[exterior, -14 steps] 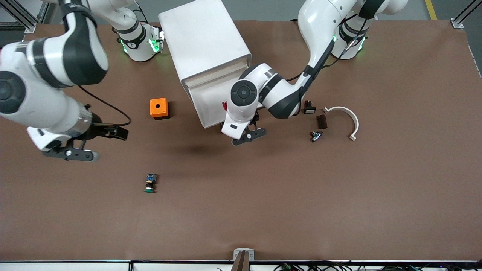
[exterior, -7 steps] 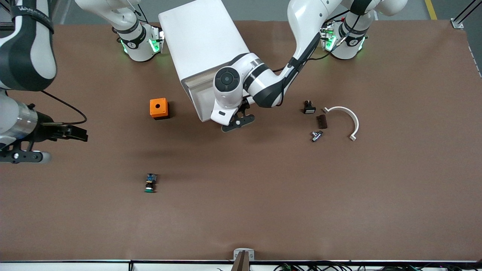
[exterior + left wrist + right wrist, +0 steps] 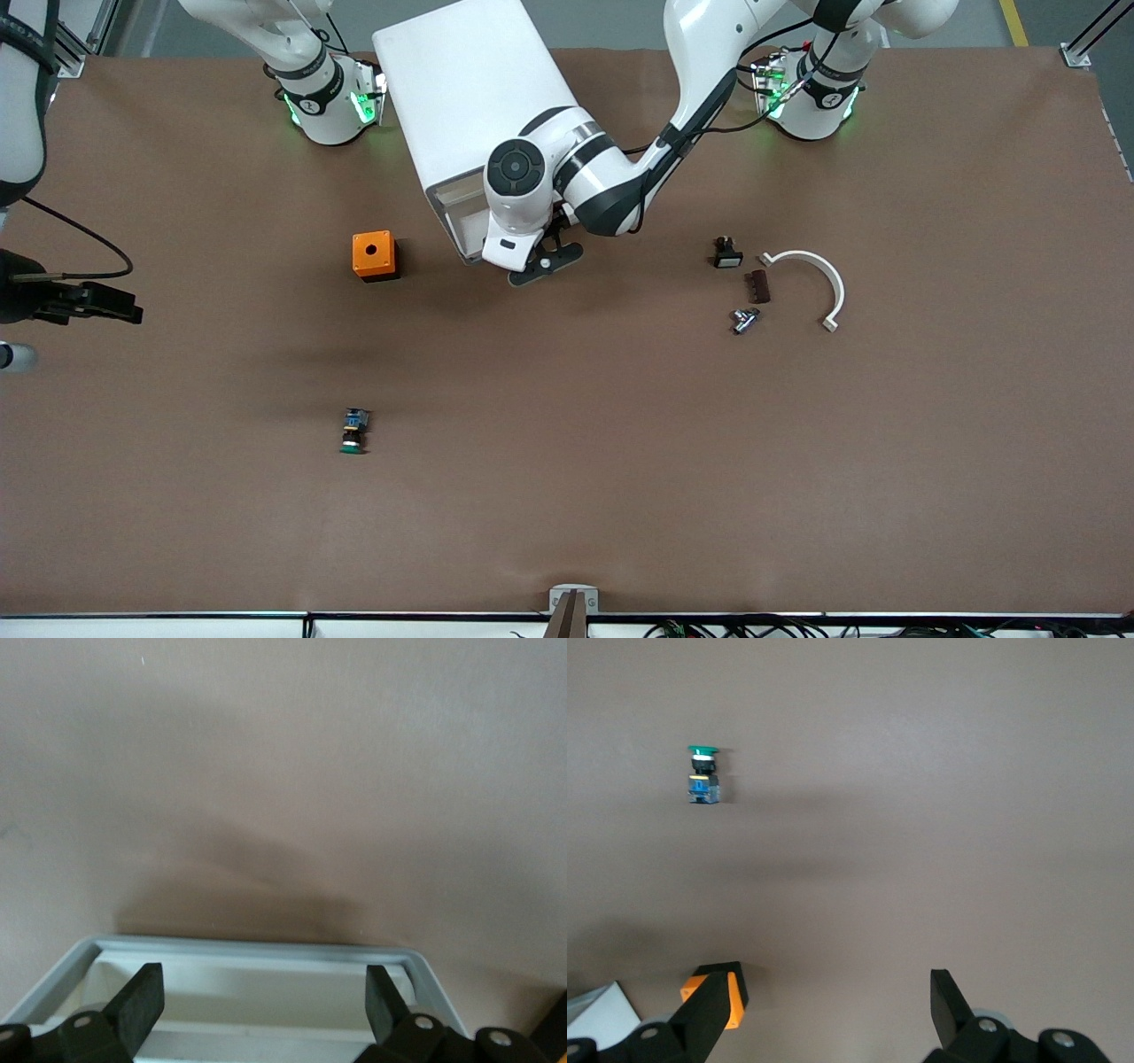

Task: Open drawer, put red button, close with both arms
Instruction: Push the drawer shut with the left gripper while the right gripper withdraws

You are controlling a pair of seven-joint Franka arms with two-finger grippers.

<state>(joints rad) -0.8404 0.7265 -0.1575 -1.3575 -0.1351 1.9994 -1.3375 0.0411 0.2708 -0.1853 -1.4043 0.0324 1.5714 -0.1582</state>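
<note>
My left tool (image 3: 542, 263), fingers apart, sits at the drawer (image 3: 257, 992) front, drawer at its 11 o'clock; right tool (image 3: 824, 1014), also spread, waits.

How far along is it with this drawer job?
No red button shows on the table, so it is probably already in the drawer, though hidden. In hand: the open left gripper is at the drawer's front, which sticks well out of the cabinet. Left: shutting it fully. The open right gripper waits over the bare table.
</note>
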